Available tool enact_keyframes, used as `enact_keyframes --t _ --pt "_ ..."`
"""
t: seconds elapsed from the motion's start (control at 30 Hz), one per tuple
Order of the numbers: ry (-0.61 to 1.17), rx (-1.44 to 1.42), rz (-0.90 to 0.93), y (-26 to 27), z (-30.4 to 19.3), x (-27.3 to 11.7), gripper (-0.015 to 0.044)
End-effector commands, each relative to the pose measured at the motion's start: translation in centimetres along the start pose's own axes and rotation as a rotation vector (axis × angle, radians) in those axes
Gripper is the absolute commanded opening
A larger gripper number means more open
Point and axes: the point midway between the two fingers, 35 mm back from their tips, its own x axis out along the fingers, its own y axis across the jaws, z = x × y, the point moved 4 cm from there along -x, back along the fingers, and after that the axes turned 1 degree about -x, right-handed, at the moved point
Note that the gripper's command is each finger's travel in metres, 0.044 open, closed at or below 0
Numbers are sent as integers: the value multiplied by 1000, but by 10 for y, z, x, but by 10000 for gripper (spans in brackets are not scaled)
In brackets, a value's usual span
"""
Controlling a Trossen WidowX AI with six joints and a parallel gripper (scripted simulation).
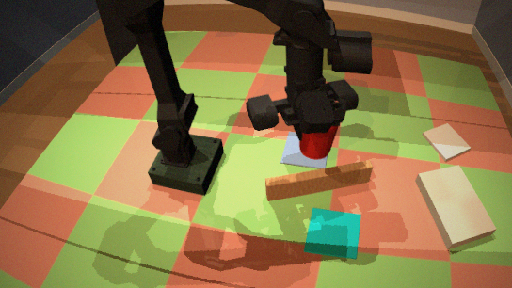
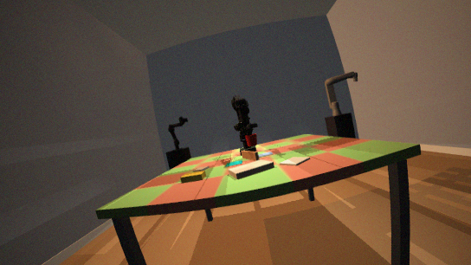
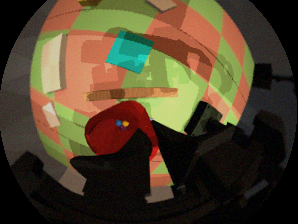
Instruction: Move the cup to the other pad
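Observation:
The red cup [image 1: 316,145] [image 2: 251,139] [image 3: 105,137] is held in the air, roughly upright, with a few small marbles [image 3: 122,124] inside, seen in the wrist view. My gripper [image 3: 148,124] is shut on the cup's wall, one finger inside and one outside; the arm hides most of this grip in the top view. The pale lavender pad [image 1: 292,155] [image 2: 265,154] lies behind the wooden bar, partly covered from view by the cup in the top view. The teal pad [image 1: 329,228] [image 2: 235,163] [image 3: 127,52] lies flat on the bar's other side with nothing on it.
A wooden bar [image 1: 320,181] [image 2: 249,155] [image 3: 132,93] stands between the two pads. A cream block [image 1: 454,207] [image 2: 251,170] [image 3: 52,65] and a thin pale tile [image 1: 446,141] [image 2: 295,161] [image 3: 50,114] lie to the right in the top view. A yellow block [image 2: 193,177] lies farther off.

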Motion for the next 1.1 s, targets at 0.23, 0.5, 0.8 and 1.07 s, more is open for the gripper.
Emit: enact_keyframes --t 0.23,0.5,0.8,1.07 --pt "3 -2 -4 -2 23 0 0" --pt "2 -2 -5 -4 39 -1 0" --pt "0 -2 -5 -6 58 -2 0" --pt "-2 -2 -5 -9 77 -3 0"
